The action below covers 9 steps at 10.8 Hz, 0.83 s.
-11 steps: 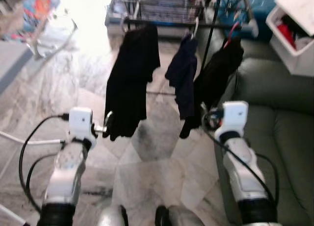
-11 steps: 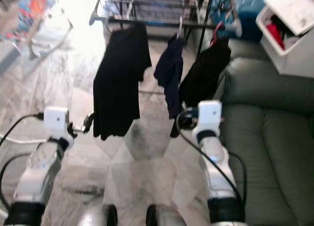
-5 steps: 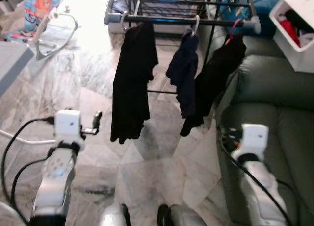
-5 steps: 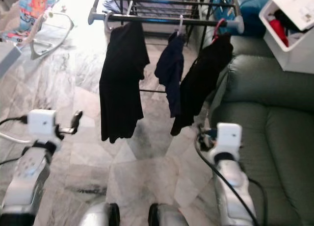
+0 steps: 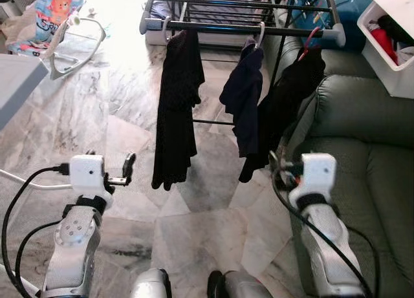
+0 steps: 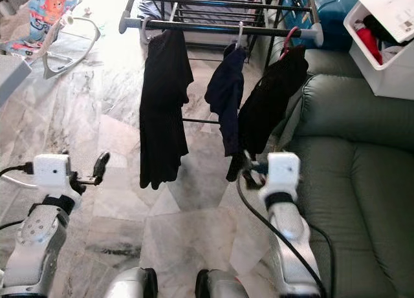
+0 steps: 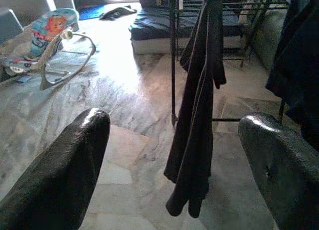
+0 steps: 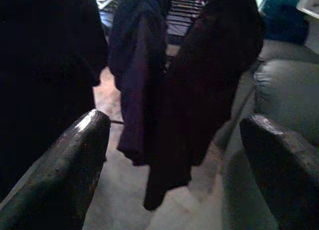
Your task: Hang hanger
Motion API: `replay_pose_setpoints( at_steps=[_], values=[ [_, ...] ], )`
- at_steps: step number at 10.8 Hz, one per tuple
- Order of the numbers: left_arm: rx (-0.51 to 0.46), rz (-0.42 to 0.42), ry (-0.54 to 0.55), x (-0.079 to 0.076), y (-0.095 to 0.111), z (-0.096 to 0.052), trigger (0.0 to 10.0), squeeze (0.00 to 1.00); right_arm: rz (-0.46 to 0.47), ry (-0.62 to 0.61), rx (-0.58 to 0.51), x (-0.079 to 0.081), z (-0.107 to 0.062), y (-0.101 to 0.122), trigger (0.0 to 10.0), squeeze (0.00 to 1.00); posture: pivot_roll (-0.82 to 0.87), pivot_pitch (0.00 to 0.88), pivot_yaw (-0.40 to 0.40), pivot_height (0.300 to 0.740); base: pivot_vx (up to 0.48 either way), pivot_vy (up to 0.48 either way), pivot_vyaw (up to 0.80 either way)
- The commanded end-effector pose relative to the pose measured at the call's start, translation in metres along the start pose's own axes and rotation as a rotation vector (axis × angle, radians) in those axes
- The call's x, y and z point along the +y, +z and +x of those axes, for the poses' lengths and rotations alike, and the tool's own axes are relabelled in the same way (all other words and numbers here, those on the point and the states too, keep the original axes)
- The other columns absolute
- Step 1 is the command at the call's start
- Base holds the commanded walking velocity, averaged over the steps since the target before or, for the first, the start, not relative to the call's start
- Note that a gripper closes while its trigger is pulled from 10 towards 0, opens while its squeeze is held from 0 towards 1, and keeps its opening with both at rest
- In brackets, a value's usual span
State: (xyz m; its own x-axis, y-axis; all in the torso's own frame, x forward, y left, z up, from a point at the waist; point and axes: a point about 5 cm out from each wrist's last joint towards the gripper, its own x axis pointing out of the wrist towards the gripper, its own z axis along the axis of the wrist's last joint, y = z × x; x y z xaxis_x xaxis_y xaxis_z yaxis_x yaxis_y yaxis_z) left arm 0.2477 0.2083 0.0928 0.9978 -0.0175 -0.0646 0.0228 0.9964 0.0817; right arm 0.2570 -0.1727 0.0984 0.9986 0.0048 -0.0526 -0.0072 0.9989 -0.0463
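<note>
Nearest me I hold the left gripper (image 7: 174, 155) at about 8 o'clock and the right gripper (image 8: 172, 160) at about 4 o'clock, both with jaws released and grasping nothing, the right one just right of the lower end of the black garment (image 5: 284, 101). Ahead at 12 o'clock the drying rack (image 5: 220, 28) carries three clothes on hangers along its front rail: a long black garment (image 5: 178, 104), a navy garment (image 5: 244, 97) on a white hanger (image 5: 259, 34), and the black garment on a red hanger (image 5: 310, 38). A green sofa (image 5: 369, 136) sits at 3 o'clock and a baby bouncer (image 5: 55, 20) far off at 10 o'clock on the marble floor (image 5: 97, 110).
</note>
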Motion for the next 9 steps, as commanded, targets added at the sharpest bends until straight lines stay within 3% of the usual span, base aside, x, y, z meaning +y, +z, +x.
replay_pose_setpoints(
  at_steps=[1, 2, 4, 5, 6, 9],
  values=[
    [0.002, 0.019, -0.001, 0.001, 0.001, 0.001, 10.0, 1.0, 0.018, -0.014, 0.011, -0.004, 0.001, -0.001, 10.0, 1.0, -0.04, 0.121, -0.044, 0.74, 0.0, 0.0, 0.0],
    [-0.005, 0.062, 0.01, 0.003, 0.003, 0.005, 10.0, 0.0, 0.022, -0.023, -0.008, -0.006, 0.004, 0.003, 10.0, 1.0, -0.04, 0.122, -0.046, 0.74, 0.0, 0.0, 0.0],
    [-0.03, 0.005, 0.011, 0.004, 0.013, 0.012, 10.0, 0.0, 0.039, -0.041, -0.028, -0.008, 0.011, 0.007, 10.0, 1.0, -0.03, 0.126, -0.048, 0.74, 0.0, 0.0, 0.0],
    [-0.033, 0.03, 0.012, 0.003, 0.013, 0.014, 10.0, 0.0, 0.024, -0.034, -0.018, -0.007, 0.014, 0.007, 10.0, 0.71, -0.03, 0.13, -0.05, 0.74, 0.0, 0.0, 0.0],
    [-0.022, 0.027, -0.006, 0.001, 0.011, 0.015, 10.0, 0.0, 0.017, -0.022, -0.013, -0.006, 0.015, 0.006, 10.0, 0.0, -0.04, 0.132, -0.05, 0.74, 0.0, 0.0, 0.0],
    [-0.025, 0.013, -0.037, -0.006, 0.012, 0.02, 10.0, 0.0, 0.072, -0.028, -0.003, -0.011, 0.013, 0.007, 10.0, 0.0, -0.05, 0.134, -0.051, 0.74, 0.0, 0.0, 0.0]
  ],
)
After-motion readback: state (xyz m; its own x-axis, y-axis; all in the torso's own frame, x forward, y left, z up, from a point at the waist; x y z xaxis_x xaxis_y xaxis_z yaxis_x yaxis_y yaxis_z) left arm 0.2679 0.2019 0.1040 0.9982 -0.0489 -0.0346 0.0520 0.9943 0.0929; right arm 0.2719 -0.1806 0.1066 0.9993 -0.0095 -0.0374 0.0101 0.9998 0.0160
